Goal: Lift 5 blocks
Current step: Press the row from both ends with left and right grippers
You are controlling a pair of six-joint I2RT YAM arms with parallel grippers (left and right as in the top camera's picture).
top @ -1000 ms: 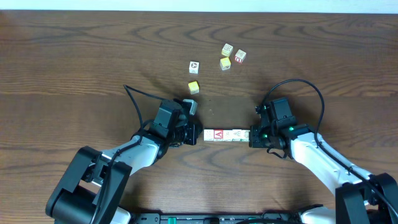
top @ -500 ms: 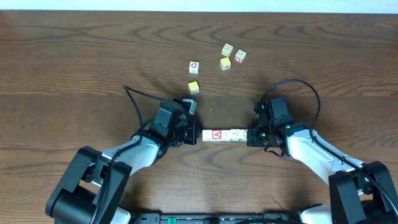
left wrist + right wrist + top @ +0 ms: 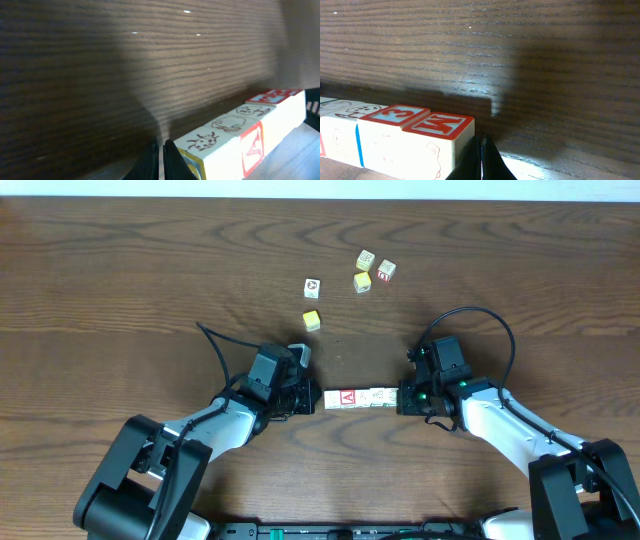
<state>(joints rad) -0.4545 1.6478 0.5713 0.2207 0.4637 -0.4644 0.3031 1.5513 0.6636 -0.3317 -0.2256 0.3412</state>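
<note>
Both arms are reaching in low over the table (image 3: 110, 280) from the bottom corners of the overhead frame, with their forearms angling inward toward each other. The left gripper (image 3: 314, 398) and the right gripper (image 3: 402, 398) are both clenching tight on nothing, their tips pointing at opposite ends of the row of blocks (image 3: 362, 397). The row is sitting just below centre, its long axis running left to right between them.

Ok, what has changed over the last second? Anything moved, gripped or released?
The right jaws crept slightly leftward against the row of blocks, nudging it a touch toward the left jaws, which shifted back marginally. Nothing was taken hold of or let go: both jaws stay shut at the row's ends. The loose cubes farther back have not moved.
</note>
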